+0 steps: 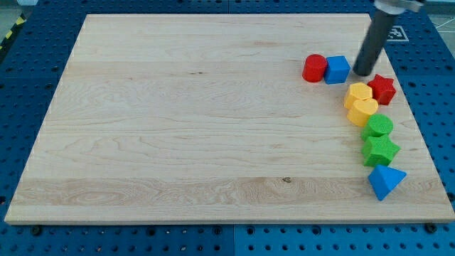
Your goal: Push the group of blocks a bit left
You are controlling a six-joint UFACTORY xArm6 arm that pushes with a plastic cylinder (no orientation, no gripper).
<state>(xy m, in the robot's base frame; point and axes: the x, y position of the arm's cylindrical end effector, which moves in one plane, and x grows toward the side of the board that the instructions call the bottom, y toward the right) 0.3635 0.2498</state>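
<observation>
A group of blocks sits at the view's right side of the wooden board (178, 128). A red cylinder (314, 68) and a blue cube (337, 70) lie side by side at the top. A red star (382, 89) lies to their right. Below are a yellow hexagon (359, 94), a yellow heart (363, 111), a green rounded block (379, 127), a green star (380, 150) and a blue triangle (386, 181). My tip (363, 72) stands just right of the blue cube and up-left of the red star, above the yellow hexagon.
The board rests on a blue perforated table (28, 85). The board's right edge runs close to the red star and the blue triangle. The bottom edge lies just under the blue triangle.
</observation>
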